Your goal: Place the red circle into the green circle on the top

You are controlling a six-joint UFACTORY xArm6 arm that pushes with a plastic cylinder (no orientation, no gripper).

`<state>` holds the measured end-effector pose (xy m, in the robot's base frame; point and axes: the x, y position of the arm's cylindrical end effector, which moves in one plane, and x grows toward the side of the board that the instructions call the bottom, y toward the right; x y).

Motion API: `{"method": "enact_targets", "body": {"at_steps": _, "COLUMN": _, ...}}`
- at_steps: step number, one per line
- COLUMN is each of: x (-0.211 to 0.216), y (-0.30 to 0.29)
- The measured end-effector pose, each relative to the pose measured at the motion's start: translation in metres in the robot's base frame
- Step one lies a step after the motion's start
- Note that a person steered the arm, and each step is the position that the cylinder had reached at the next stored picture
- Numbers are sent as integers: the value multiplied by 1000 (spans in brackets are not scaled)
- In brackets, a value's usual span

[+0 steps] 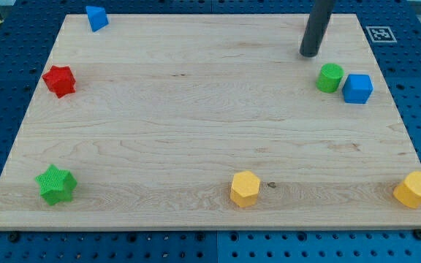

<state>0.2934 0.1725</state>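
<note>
Nearest the camera, along the bottom edge of the wooden table, sit 3 blocks: a green star near the bottom-left corner, a yellow hexagon a little right of the middle of that edge, and a second yellow block at the bottom-right corner, its shape hard to make out.

By the left edge, in its upper half, lies a red star-shaped block. A round red block lies mostly hidden behind my arm near the top edge, right of centre. At the top-left corner a small blue block sits tilted, its exact shape unclear.

Close to the right edge, in the upper part, a green cylinder stands upright with a blue cube just beside it on the right, the 2 touching or nearly so.

My tip rests near the top edge, right of centre, just above and slightly left of the green cylinder, apart from it and well away from the red star. The arm ends in this plain dark rod, so it grips nothing.
</note>
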Motion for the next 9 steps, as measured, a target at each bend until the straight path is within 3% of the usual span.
{"method": "enact_targets", "body": {"at_steps": 2, "x": -88, "y": -27}}
{"method": "enact_targets", "body": {"at_steps": 3, "x": -102, "y": -9}}
{"method": "enact_targets", "body": {"at_steps": 6, "x": -100, "y": 38}}
{"method": "enact_targets", "body": {"at_steps": 9, "x": -28, "y": 47}}
